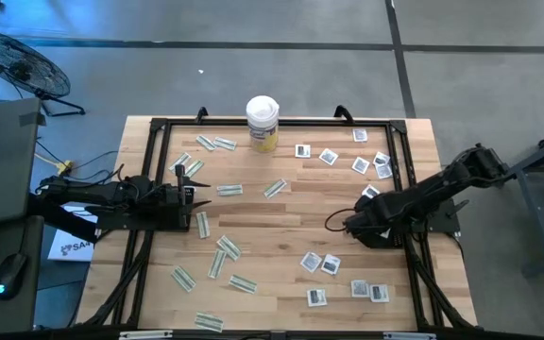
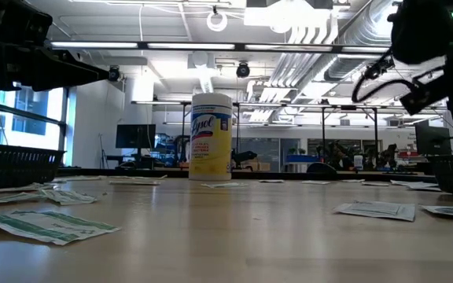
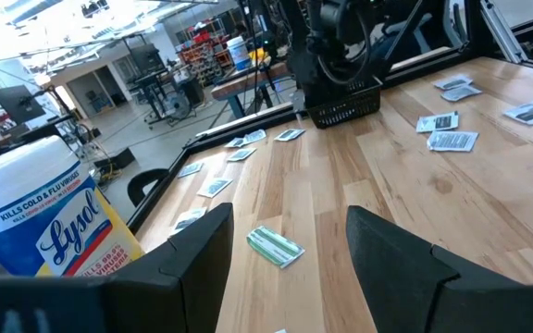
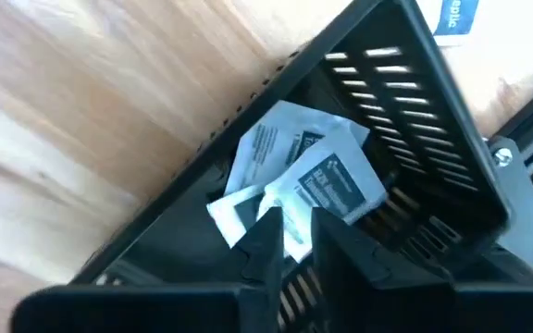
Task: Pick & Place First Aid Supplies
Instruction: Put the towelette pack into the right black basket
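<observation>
Pale green-white strips (image 1: 227, 247) lie flat on the table's left half. White square packets (image 1: 319, 263) with dark centre marks lie on its right half. My left gripper (image 1: 196, 194) hovers open above the wood; in its wrist view (image 3: 290, 268) a strip (image 3: 274, 245) lies on the table ahead, between the two fingers. My right gripper (image 4: 296, 242) is over a black slotted basket (image 4: 405, 102) at the table's right side. Several white packets (image 4: 266, 153) lie in that basket. The gripper is opening at one of them. My right gripper is letting go of a white square packet at its lower edge (image 4: 296, 217), coming from above and pointing down into the basket. The packet (image 4: 331, 180) sits tilted over the other packets. I cannot tell if it rests on them.
A white-lidded, yellow-labelled canister (image 1: 263, 123) stands upright at the far edge's middle. A black metal frame (image 1: 281, 121) runs around the table. A second dark basket (image 2: 14, 165) sits at the left side under my left arm. Bare wood shows in the table's centre (image 1: 281, 222).
</observation>
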`<state>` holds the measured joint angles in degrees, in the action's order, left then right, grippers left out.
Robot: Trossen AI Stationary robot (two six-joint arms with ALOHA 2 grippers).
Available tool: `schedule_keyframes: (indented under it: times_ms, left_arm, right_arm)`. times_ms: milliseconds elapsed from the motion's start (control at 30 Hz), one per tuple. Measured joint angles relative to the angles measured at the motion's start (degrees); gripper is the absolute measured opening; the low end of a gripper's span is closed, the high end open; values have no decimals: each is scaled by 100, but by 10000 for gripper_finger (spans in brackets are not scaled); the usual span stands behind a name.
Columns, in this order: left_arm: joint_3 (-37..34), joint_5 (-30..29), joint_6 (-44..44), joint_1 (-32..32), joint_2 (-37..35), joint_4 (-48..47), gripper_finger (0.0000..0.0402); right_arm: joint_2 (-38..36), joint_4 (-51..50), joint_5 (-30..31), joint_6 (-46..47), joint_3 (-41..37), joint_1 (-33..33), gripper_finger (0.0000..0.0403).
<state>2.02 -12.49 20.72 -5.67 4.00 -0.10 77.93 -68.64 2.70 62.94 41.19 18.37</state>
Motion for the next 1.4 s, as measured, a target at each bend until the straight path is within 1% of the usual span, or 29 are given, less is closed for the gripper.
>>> schedule_keyframes:
  times_ms: [100,167,233,300,367,467,567,633,767,867,967,1167,1400]
  left_arm:
    - [0,0,-1,-1,-1,0,206]
    - [0,0,1,1,-1,0,206]
    - [0,0,-1,0,0,-1,206]
    - [0,0,1,2,1,0,206]
    - [0,0,1,1,0,0,206]
    - [0,0,2,0,1,0,206]
    - [0,0,1,0,0,0,206]
    - [0,1,-1,1,0,0,206]
    - [0,0,-1,2,0,0,206]
    - [0,0,2,1,-1,0,206]
    - [0,0,1,1,0,0,206]
    - [0,0,-1,2,1,0,206]
    - [0,0,1,2,2,0,206]
  right_arm:
    - [0,-277,-170,-35,441,0,70]
    - [0,-433,-174,-10,785,17,73]
    - [-2,-414,-136,5,1095,76,73]
    - [-2,-181,7,8,1331,178,74]
    - [-2,367,154,1,1439,308,74]
    - [43,1664,204,-243,1356,576,74]
    - [306,2674,4,-276,1194,795,74]
    - [559,2901,-218,65,1139,885,74]
    - [1138,2816,-1018,399,1132,955,75]
    - [1440,2799,-1335,464,1132,893,88]
    - [1634,2789,-1440,476,1132,744,108]
    - [1685,2844,-1473,469,1132,412,146]
    - [1685,2904,-1520,460,1132,225,152]
